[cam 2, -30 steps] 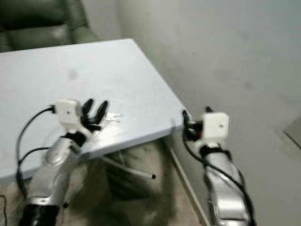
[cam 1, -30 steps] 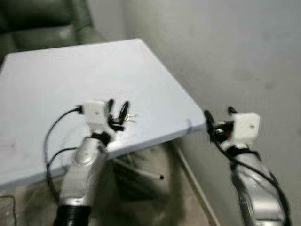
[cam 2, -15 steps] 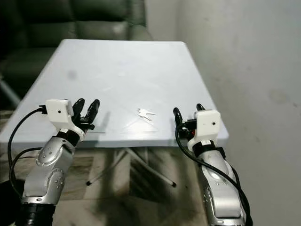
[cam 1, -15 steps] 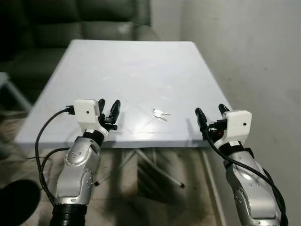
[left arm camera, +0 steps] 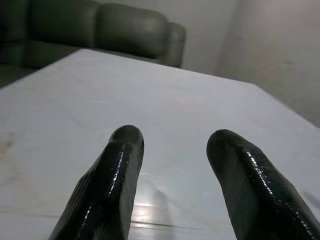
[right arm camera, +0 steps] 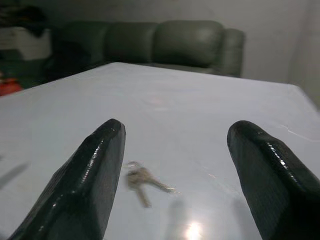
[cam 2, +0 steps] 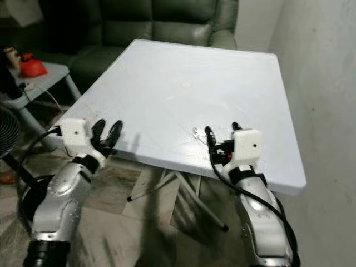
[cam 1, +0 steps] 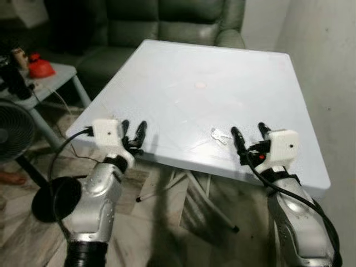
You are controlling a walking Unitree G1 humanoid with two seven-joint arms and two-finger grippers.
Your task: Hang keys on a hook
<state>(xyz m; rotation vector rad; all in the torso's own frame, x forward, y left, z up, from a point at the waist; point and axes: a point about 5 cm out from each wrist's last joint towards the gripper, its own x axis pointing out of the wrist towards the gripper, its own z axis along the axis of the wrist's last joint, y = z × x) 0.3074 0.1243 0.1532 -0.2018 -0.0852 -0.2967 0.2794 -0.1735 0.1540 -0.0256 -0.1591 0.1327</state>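
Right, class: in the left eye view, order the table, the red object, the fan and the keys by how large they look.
1. Table
2. Fan, cut off by the frame
3. Red object
4. Keys

Fan versus red object is clear.

Count, stereo + wrist views:
- table (cam 1: 183, 78): 1, white, folding legs under
- keys (cam 1: 220, 135): 1 bunch, near the table's front edge, toward its right corner; approx 2 keys on a ring in right wrist view, blurred, not certain
- grippers: 2; left gripper (cam 1: 133, 133) & right gripper (cam 1: 248, 137), 2 black fingers ea, both spread
- sofa (cam 1: 167, 19): 1, dark green, beyond far edge
- side table (cam 1: 41, 83): 1, w/ 1 red object (cam 1: 40, 67) on top
- fan (cam 1: 12, 139): 1, on floor
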